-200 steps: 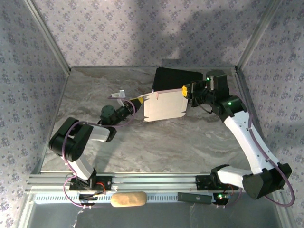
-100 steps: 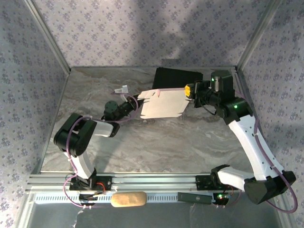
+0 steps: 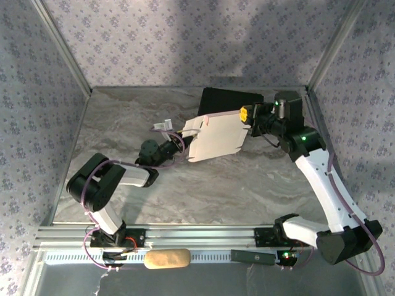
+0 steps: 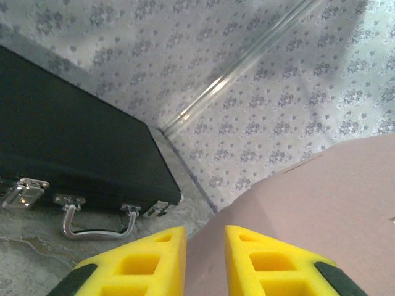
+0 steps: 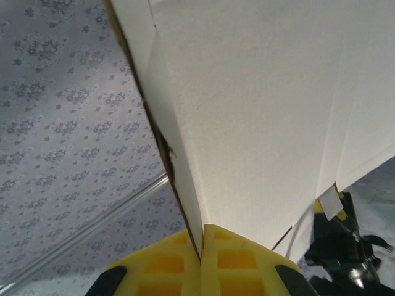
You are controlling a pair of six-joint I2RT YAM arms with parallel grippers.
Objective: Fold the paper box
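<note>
— What is seen of the room?
— Flower-printed walls (image 3: 185, 43) are seen on three sides, with a marbled table (image 3: 203, 191) between them. A black case (image 3: 225, 98) is laid at its far edge.
— And the paper box (image 3: 216, 137)?
— It is held up off the table, just before the case. The right gripper (image 5: 200, 246) is clamped on its right edge. The left gripper (image 4: 205, 246) is set slightly parted about its left edge; whether it is gripped cannot be told.

Paper box (image 3: 217, 135) has rotated since a second ago, its near corner dropping below the left end effector (image 4: 205, 243). Right end effector (image 3: 245, 113) has shifted slightly back and outward.
</note>
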